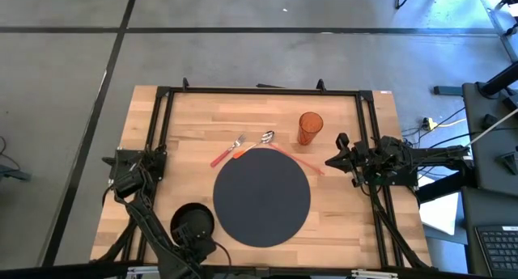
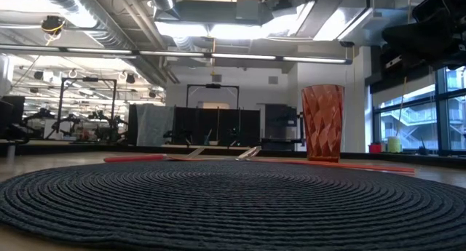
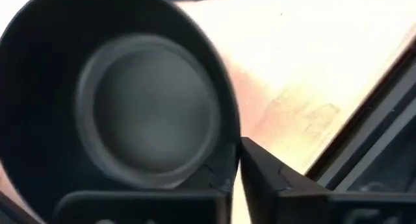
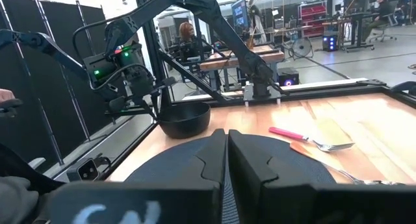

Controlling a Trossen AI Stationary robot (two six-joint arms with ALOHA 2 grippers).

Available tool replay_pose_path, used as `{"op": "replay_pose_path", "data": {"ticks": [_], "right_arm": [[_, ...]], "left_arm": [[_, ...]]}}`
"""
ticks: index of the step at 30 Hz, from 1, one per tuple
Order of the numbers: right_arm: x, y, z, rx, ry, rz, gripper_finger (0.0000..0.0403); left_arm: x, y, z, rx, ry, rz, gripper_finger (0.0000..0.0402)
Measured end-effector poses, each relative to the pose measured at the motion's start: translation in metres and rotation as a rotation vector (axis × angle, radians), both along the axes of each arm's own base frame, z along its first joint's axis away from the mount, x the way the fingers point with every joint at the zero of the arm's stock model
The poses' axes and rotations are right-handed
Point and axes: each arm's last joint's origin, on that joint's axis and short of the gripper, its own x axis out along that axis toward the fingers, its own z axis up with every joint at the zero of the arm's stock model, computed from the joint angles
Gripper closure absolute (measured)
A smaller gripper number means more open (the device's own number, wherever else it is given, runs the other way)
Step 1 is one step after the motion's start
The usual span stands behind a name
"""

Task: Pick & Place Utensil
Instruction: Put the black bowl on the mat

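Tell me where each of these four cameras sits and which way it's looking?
High: overhead, straight down on the table; both arms show.
Low: table height, across the dark mat toward the orange cup.
Left wrist: into the black bowl, left gripper on its rim.
Right wrist: over shut right gripper toward the bowl.
Shared: high and right wrist both show the fork.

Black bowl [image 3: 130,100] blurred, cut off in left wrist view.

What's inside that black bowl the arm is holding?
Nothing shows inside the black bowl: its bare dark bottom is visible in the left wrist view. The left gripper is shut on its rim, and that covers a small patch there.
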Motion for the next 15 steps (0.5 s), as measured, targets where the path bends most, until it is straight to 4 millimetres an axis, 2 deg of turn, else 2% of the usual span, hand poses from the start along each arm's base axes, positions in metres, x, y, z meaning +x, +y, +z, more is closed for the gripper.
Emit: {"op": "replay_pose_path", "data": {"ticks": [15], "right_arm": [[0.000, 0.000, 0.000, 0.000, -0.002, 0.000, 0.0383]], "left_arm": [[0.014, 0.004, -0.006, -0.021, 0.061, -0.178, 0.0398]]}}
